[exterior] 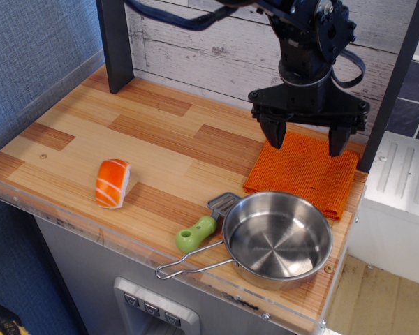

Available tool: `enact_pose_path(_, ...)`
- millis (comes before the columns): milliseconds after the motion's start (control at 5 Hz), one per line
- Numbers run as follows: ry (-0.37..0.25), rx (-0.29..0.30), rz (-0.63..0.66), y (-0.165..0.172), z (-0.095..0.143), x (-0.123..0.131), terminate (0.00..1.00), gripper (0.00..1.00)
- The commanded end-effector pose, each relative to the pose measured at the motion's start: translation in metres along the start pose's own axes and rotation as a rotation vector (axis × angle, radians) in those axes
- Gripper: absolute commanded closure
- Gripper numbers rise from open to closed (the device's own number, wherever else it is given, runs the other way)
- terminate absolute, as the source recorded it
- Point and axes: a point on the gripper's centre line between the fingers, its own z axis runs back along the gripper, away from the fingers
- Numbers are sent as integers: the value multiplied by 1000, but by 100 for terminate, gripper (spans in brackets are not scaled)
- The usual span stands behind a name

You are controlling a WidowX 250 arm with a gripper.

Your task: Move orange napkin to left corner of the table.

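Observation:
The orange napkin point(304, 174) lies flat and folded at the back right of the wood-plank table point(126, 132), just behind the steel pan. My gripper point(305, 142) hangs open right over the napkin's back edge. One fingertip is near the napkin's left back corner and the other near its right back corner. The fingers are close to the cloth and hold nothing. The napkin's back edge is partly hidden behind the fingers.
A steel pan point(277, 241) with a wire handle stands at the front right, touching the napkin's front edge. A green-handled spatula point(201, 229) lies beside the pan. An orange-and-white sushi toy point(112, 183) sits front left. A dark post point(115, 45) stands at the back left.

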Motion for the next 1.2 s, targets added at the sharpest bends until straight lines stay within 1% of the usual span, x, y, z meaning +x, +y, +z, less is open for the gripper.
enact_pose_path(0, 67, -1, -84, 5, -17, 13, 0, 0)
enact_pose_path(400, 114, 21, -119, 7, -25, 5, 0, 0)
enact_pose_path(600, 127, 42, -131, 12, -30, 1, 0, 0)
enact_pose_path(800, 121, 71, -135, 19, -33, 0, 0, 0)
enact_pose_path(1000, 120, 80, -125, 21, -37, -4, 0, 0)
